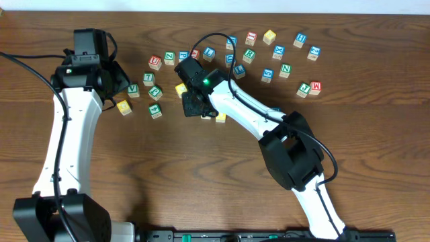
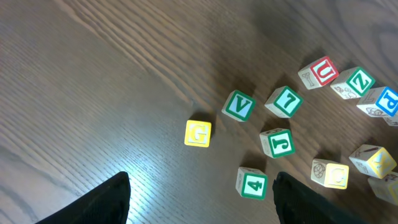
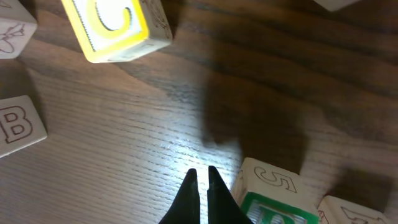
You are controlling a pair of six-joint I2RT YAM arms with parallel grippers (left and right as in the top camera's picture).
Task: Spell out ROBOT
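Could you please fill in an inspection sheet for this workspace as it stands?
Surface: wood-grain table, no spills seen.
Job's things: letter cubes lie scattered over the far half; no ROBOT row formed.
Clutter: green 4 cube, green 7 cube and yellow G cube lie near the left pincer.
Pincers: left pincer open, empty; right pincer shut, holding nothing.
Cables: black cable arches over the right arm.
Surroundings: pale wall strip beyond the table.

Bright glare patch on table (image 3: 205,146); dark soft shadows; overhead sharp.
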